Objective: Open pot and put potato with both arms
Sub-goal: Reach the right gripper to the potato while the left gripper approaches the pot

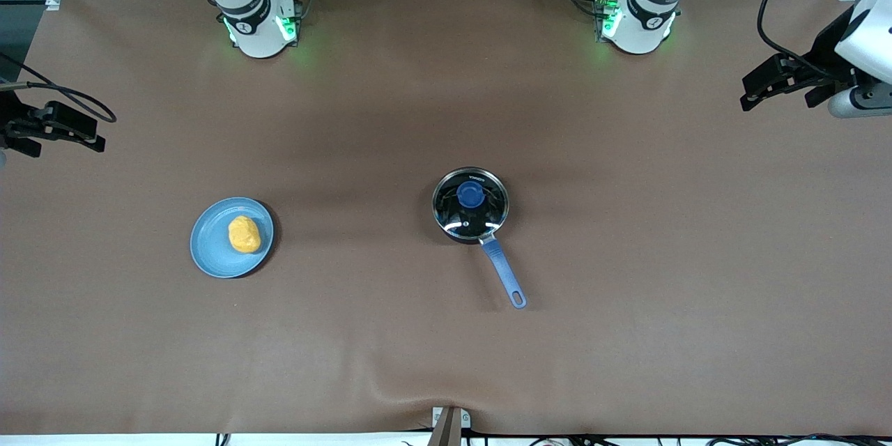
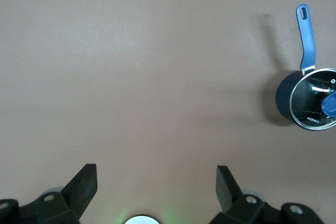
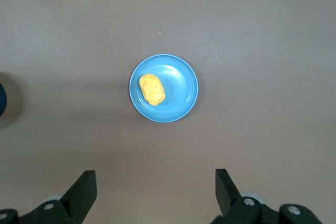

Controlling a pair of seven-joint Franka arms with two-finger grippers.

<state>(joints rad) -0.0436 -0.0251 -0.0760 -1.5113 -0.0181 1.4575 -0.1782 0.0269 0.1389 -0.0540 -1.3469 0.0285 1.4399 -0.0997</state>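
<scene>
The pot (image 1: pixel 470 205) stands mid-table, black with a long blue handle (image 1: pixel 505 272) pointing toward the front camera. A glass lid with a blue knob (image 1: pixel 471 194) covers it. The potato (image 1: pixel 244 234) lies on a light-blue plate (image 1: pixel 209 251) toward the right arm's end. My left gripper (image 1: pixel 777 103) hangs open and empty over the table's left-arm end, well away from the pot (image 2: pixel 310 100). My right gripper (image 1: pixel 66 146) hangs open and empty over the other end. In the right wrist view, the potato (image 3: pixel 151 89) and plate (image 3: pixel 181 85) lie ahead of the open right gripper (image 3: pixel 156 182). The left gripper (image 2: pixel 156 179) has bare table between its fingers.
Both arm bases (image 1: pixel 261 28) (image 1: pixel 637 24) stand along the table's edge farthest from the front camera. Brown table covering (image 1: pixel 390 334) spreads between and around the plate and pot. A small bracket (image 1: pixel 449 421) sits at the edge nearest the camera.
</scene>
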